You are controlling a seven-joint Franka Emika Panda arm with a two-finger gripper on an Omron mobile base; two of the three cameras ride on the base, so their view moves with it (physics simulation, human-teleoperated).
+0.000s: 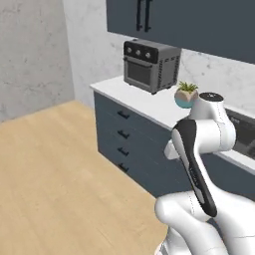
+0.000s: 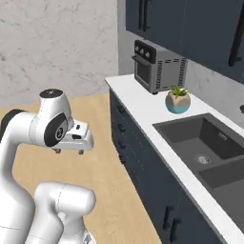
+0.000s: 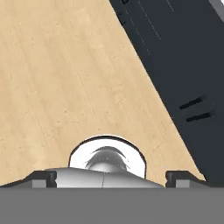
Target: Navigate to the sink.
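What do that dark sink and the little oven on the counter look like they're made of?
The wide dark grey recessed sink looks like matte stone composite: flat charcoal, no shine, though coated metal is possible. The boxy grey countertop oven looks like brushed metal, with grey side panels, vent slits and a darker front. It stands on a white, faintly veined, stone-like counter.

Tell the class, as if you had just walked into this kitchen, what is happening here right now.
A white robot arm on a mobile base stands on the wooden floor beside the counter, handling nothing. Its tool is open and empty, pointing down at the floor next to the dark cabinet drawers. The sink, a dark double basin, lies in the counter to the robot's right. A small potted plant and a toaster oven sit on the counter past it.
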